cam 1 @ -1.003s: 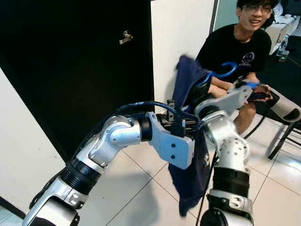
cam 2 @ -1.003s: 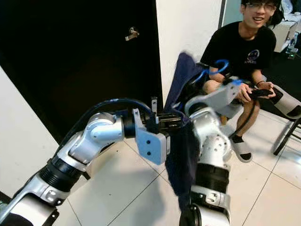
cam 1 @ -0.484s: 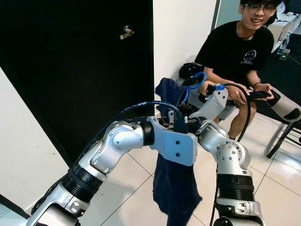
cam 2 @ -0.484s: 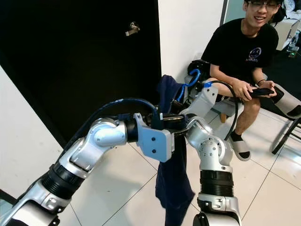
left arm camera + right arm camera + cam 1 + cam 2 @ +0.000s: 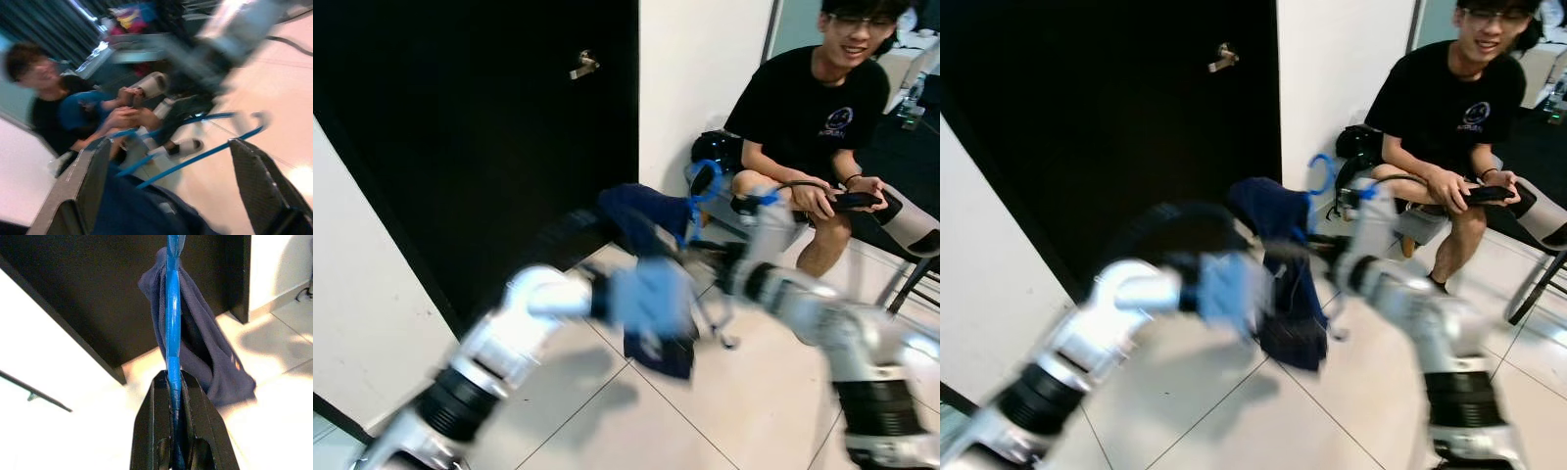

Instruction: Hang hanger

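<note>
Now our right gripper has its jaws clenched on the blue plastic hanger so the navy cloth garment hangs free, while our left gripper stands released beside it.

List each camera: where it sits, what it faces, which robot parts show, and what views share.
Left eye and right eye views: on the head, looking forward and down at the black door, a seated person and tiled floor; both blurred arms show, the right one carrying the blue hanger with the navy garment.
Left wrist view: looks along the left gripper, its fingers apart, at the hanger, garment and person.
Right wrist view: looks along the right gripper, shut on the hanger, toward the door.
Shared: hanger and garment in all.
</note>
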Controlling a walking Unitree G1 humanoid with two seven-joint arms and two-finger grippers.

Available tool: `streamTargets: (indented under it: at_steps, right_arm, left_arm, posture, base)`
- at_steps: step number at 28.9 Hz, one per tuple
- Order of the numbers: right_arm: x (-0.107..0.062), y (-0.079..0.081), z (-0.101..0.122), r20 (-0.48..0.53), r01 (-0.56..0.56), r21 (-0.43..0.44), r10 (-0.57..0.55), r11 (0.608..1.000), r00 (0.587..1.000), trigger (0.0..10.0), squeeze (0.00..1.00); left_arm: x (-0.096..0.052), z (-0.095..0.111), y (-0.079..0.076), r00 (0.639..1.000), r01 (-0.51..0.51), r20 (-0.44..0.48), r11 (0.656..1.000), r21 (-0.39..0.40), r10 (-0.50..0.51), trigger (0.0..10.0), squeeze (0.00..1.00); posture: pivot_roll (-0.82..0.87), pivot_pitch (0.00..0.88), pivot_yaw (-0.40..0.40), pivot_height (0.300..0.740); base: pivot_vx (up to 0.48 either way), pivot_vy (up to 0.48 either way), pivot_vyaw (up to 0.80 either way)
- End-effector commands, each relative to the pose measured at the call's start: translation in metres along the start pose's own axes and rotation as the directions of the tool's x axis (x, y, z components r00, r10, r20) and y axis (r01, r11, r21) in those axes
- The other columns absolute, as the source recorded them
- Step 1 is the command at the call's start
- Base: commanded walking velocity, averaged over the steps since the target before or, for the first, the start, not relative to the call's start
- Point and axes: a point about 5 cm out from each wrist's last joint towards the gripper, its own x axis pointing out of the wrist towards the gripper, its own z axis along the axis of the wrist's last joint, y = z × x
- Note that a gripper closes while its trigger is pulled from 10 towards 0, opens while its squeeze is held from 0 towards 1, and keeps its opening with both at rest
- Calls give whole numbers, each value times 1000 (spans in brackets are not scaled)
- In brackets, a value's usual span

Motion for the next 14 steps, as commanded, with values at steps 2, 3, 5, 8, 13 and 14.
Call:
streamTargets:
  at_steps: [2, 3, 5, 8, 13, 14]
  right_arm:
    - [-9, 8, 6, 16, -113, -64, 114, 992, 993, 10000, 0]
    - [-9, 8, 6, 16, -113, -64, 114, 992, 993, 10000, 0]
    - [-21, 7, 8, 8, -181, -127, 183, 975, 983, 10000, 0]
    - [-37, 8, 12, 7, -287, -188, 293, 939, 956, 10000, 0]
    - [-73, 17, 26, -9, -520, -285, 540, 805, 842, 10000, 0]
    - [-88, 22, 35, -3, -607, -315, 638, 730, 770, 10000, 0]
  left_arm:
    - [-6, 6, 14, 999, -21, 43, 999, -45, 23, 10000, 1000]
    - [-6, 6, 14, 999, -21, 43, 999, -45, 23, 10000, 1000]
    - [-12, 13, 25, 997, -36, 70, 997, -68, 41, 10000, 1000]
    - [-16, 18, 35, 994, -50, 90, 996, -79, 57, 10000, 1000]
    - [-23, 23, 44, 996, 7, 88, 995, -95, 1, 10000, 0]
    - [-26, 23, 46, 996, 57, 72, 994, -90, -50, 10000, 0]
  posture:
    - [-2, 40, 28, 740]
    - [-2, 40, 28, 740]
    - [-4, 36, 29, 740]
    - [-6, 31, 30, 740]
    - [-12, 27, 37, 740]
    - [-10, 26, 40, 740]
  base:
    - [0, 0, 0]
    - [0, 0, 0]
    - [0, 0, 0]
    - [0, 0, 0]
    - [0, 0, 0]
    - [0, 0, 0]
